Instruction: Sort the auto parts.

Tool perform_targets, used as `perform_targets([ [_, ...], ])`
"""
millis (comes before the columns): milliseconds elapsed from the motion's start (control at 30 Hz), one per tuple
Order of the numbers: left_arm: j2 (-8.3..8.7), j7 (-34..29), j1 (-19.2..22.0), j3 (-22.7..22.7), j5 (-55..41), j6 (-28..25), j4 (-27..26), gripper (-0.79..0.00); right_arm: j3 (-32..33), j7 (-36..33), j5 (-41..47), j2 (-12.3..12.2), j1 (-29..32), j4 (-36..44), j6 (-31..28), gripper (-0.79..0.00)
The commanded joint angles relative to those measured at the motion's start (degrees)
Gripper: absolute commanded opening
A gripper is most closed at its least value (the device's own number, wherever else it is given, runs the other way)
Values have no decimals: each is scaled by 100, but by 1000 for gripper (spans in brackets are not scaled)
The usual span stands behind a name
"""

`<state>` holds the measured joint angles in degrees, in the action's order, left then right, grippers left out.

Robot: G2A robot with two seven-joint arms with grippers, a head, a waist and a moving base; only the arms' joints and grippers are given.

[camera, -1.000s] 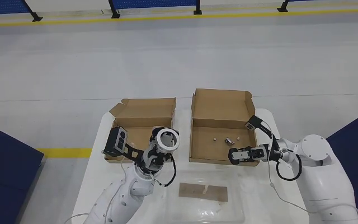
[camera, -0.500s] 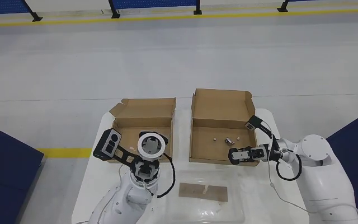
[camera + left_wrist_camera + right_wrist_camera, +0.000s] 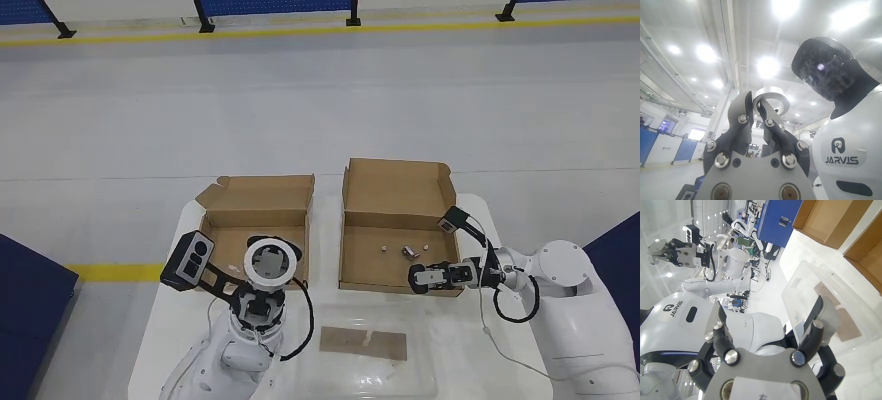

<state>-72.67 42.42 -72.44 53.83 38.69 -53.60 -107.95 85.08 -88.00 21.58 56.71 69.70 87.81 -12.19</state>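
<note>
Gripping a metal ring (image 3: 772,101) by its wall, the left claw (image 3: 755,106) is closed tight on it, with one finger (image 3: 748,106) outside the band and the other through the hole. The ring sits at the very tips of this claw, raised well above the white table (image 3: 165,335) with its open face turned up toward the top camera. Just past the claw, on the far side from the robot, stands an open cardboard box (image 3: 255,215) with its flap raised. A second open box (image 3: 395,200) stands next to it on the right claw's side. Three small parts (image 3: 409,250) lie on its floor, close to the right claw (image 3: 769,306), which hangs at the near wall of that box. Its fingers are spread wide and hold nothing. Ahead of those fingers lies a clear plastic tub (image 3: 797,283), nearer the robot than both boxes, and a flat brown piece of card (image 3: 363,343) rests in it.
</note>
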Motion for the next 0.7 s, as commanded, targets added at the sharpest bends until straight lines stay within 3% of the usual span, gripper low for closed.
perform_targets([
  [0, 0, 4, 1, -2, -1, -5, 0, -785, 0, 0, 2, 0, 0, 0, -1, 0],
  [300, -17, -593, -135, 236, 352, 588, -91, -785, 0, 0, 2, 0, 0, 0, -1, 0],
  [667, -96, -580, -245, 203, -200, 331, -148, -785, 0, 0, 2, 0, 0, 0, -1, 0],
])
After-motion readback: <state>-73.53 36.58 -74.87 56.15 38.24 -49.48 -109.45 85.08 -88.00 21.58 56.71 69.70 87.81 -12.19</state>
